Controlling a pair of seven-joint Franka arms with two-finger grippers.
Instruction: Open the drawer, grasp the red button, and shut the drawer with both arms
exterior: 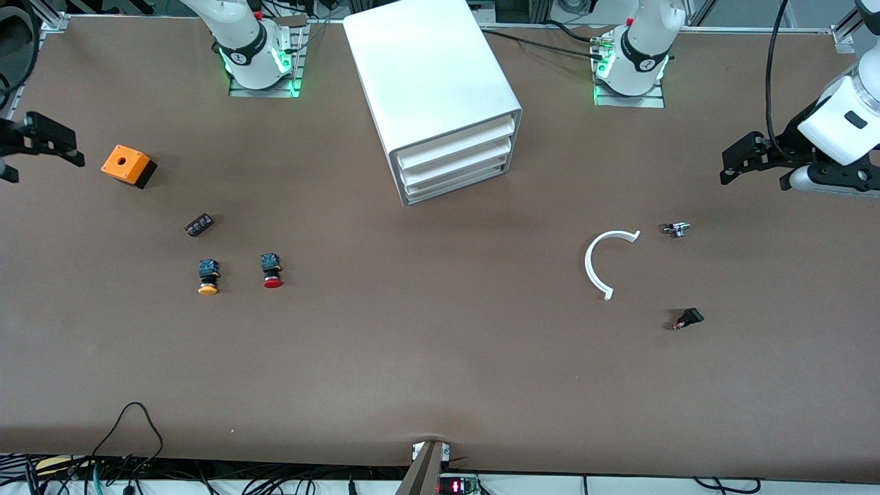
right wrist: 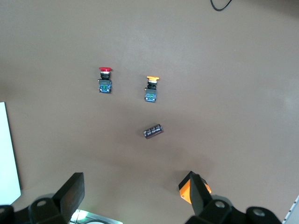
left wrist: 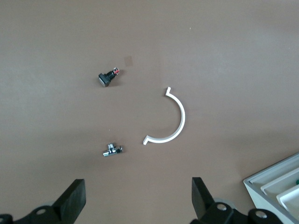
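Note:
The red-capped button (exterior: 271, 270) lies on the brown table toward the right arm's end, and it shows in the right wrist view (right wrist: 105, 80). The white drawer cabinet (exterior: 433, 89) stands between the arm bases, with all its drawers (exterior: 457, 161) shut. My right gripper (exterior: 45, 168) hangs open and empty above the table at its own end, beside the orange box; its jaws show wide apart in the right wrist view (right wrist: 135, 196). My left gripper (exterior: 739, 165) hangs open and empty above the table at the left arm's end, also shown in the left wrist view (left wrist: 138, 196).
A yellow-capped button (exterior: 208, 276) lies beside the red one. A small black cylinder (exterior: 199, 225) and an orange box with a hole (exterior: 128, 166) lie farther from the front camera. Toward the left arm's end lie a white arc (exterior: 605, 265), a metal part (exterior: 676, 229) and a black switch (exterior: 687, 319).

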